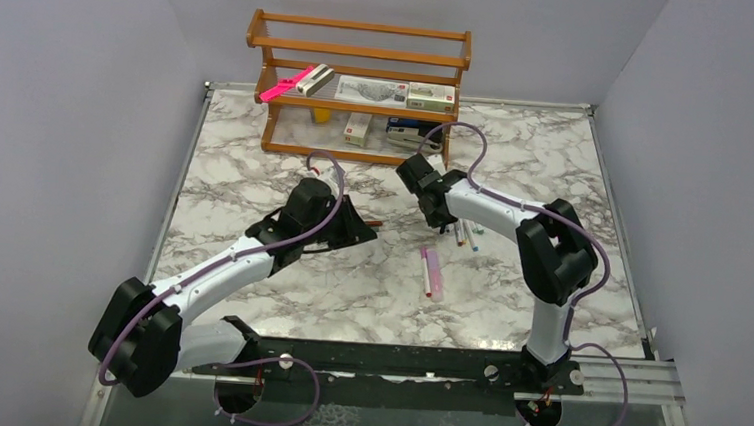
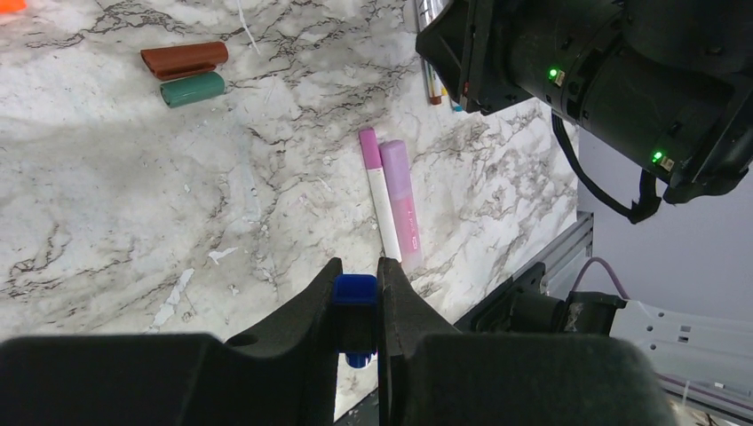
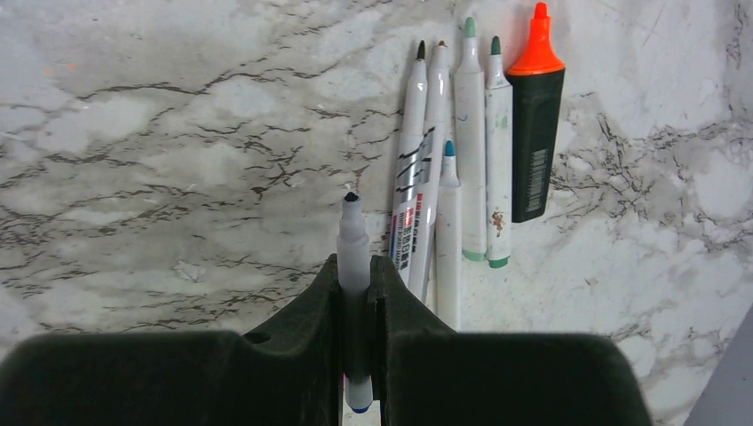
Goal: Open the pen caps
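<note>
A blue cap [image 2: 355,291] is pinched in the narrow jaws of the left gripper [image 2: 358,277] and a bare-tipped marker [image 3: 352,232] is clamped likewise in the right gripper [image 3: 354,266], seemingly to keep the halves apart, while farther off uncapped pens [image 3: 469,151] are ranged together, a dark red cap [image 2: 184,59] and a green cap [image 2: 193,90] are laid aside, and a lilac cap [image 2: 369,149] is not yet removed.

A: table [image 1: 237,153] is white marble, grey veining. Caps?
B: blue cap [image 2: 355,290], dark red cap [image 2: 185,59], green cap [image 2: 193,89], lilac cap [image 2: 369,149].
A: Pens?
B: marker [image 3: 353,257] has white barrel, dark tip. highlighter [image 3: 535,133] black, orange tip. rack [image 1: 364,51] at table's far edge: orange-brown wood.
</note>
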Motion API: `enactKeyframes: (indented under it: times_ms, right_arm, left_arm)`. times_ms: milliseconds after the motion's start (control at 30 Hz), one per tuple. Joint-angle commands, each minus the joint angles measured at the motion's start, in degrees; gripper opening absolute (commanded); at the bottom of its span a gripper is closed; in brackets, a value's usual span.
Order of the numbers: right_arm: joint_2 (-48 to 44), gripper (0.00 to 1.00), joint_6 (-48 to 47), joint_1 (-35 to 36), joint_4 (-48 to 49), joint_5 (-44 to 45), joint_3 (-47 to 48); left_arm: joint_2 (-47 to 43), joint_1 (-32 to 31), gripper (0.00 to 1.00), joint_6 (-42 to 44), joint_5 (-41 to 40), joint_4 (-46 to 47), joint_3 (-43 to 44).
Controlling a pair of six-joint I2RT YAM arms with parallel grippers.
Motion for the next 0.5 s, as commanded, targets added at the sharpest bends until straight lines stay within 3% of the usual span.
enactKeyframes:
  times_ms: [0, 467]
  right_arm:
    - [0.58, 0.01, -0.98, -1.04, -1.73, 3.67, 0.23]
    - [-0.29, 0.15, -0.71, -2.43, 0.14, 1.53, -4.27]
  left_arm:
    - [-0.60, 0.76, 0.00, 1.36, 0.91, 0.07, -0.07]
    - [1.55, 1.22, 0.00, 1.50, 1.62, 0.85, 0.80]
